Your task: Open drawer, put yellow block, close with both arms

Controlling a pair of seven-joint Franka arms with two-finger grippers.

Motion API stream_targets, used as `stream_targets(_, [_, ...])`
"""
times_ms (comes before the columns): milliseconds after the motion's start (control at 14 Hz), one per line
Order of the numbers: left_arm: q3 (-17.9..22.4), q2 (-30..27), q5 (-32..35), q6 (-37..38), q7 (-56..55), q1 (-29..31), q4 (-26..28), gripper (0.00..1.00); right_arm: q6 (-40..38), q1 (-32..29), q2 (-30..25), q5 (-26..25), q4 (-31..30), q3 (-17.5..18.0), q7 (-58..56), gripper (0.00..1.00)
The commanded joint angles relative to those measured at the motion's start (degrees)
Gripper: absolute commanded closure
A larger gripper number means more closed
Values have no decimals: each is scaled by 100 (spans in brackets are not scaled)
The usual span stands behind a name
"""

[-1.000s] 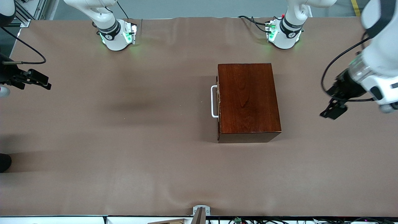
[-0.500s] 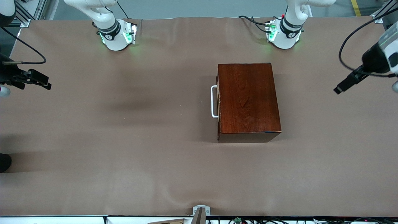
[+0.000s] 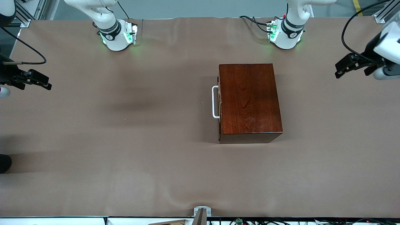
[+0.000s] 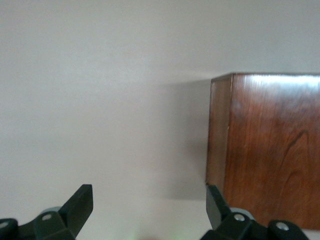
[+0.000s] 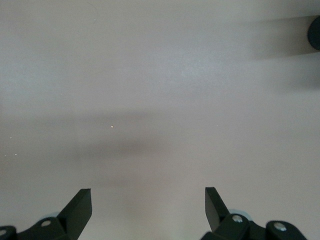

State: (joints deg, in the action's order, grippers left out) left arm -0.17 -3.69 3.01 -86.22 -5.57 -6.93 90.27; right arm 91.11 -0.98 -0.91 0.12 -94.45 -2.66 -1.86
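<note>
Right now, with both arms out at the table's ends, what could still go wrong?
The yellow block shows in no view, so whether it went inside cannot be checked. The drawer looks shut, its white handle untouched. Both the left pincer and the right pincer are open, over bare table.

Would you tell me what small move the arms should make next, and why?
Probably keep the right hand where it is and let the left finish drawing back. The drawer is fully shut in the wooden box, its handle faces the right arm's end, and both that hand and the left hand hang open over the ends of the table. No yellow block shows, so I cannot tell whether it is already inside.
</note>
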Motion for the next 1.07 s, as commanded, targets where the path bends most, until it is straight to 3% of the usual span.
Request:
stream_targets(0, [-168, -8, 95, 289, 591, 210, -186, 0, -31, -95, -50, -82, -39, 72, -69, 0])
stream_targets(571, [-264, -61, -195, 597, 706, 473, -194, 0, -93, -95, -50, -73, -38, 63, -78, 0])
stream_targets(1000, [-581, 18, -195, 545, 680, 667, -221, 0, -93, -104, -50, -64, -38, 63, -78, 0])
